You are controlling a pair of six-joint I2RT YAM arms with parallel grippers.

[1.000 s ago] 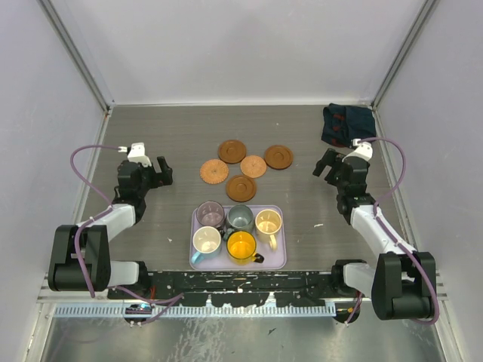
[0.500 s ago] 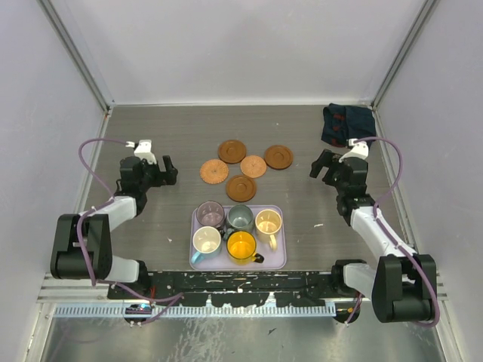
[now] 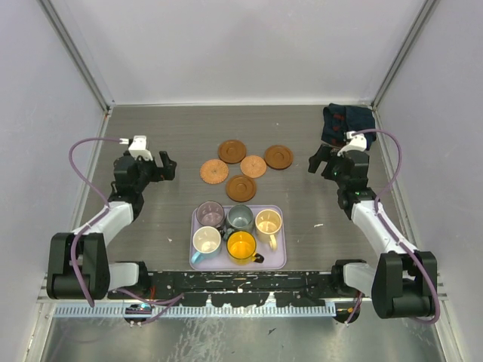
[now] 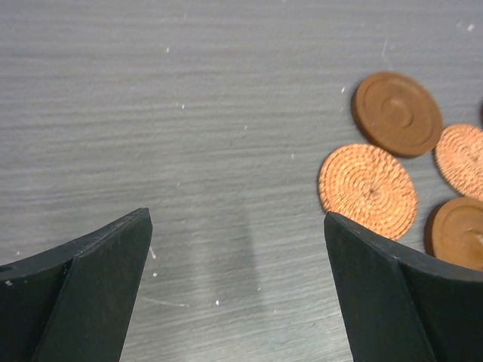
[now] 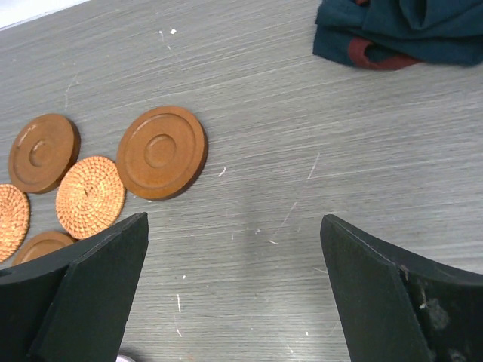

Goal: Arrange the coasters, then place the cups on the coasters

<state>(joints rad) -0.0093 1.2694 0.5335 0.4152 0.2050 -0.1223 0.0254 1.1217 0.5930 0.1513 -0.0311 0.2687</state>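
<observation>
Both arms have reached a little farther over the bench since a second ago. Your left pincer (image 3: 167, 167) has edged toward the back wall, still to the left of the coasters. Your right pincer (image 3: 318, 161) has crept up and inward, near the rightmost coaster. Each pincer stands wide open and holds nothing.

By my reading you're at the very start. All five coasters lie bunched in a loose cluster mid-bench, not yet spread out. All five cups (image 3: 241, 218) sit on the lavender tray (image 3: 279, 253), just nearer the arm bases. No cup is on a coaster, so the arranging is left, then five placements.

Only the overhead view shows you the cups and tray in full; the right wrist camera catches just a sliver of them. The wrist views tell you what the overhead blurs: two coasters are woven, the others smooth with a turned ring. The right wrist view also shows the dark blue cloth (image 5: 400, 30) folded, well apart from the coasters.
</observation>
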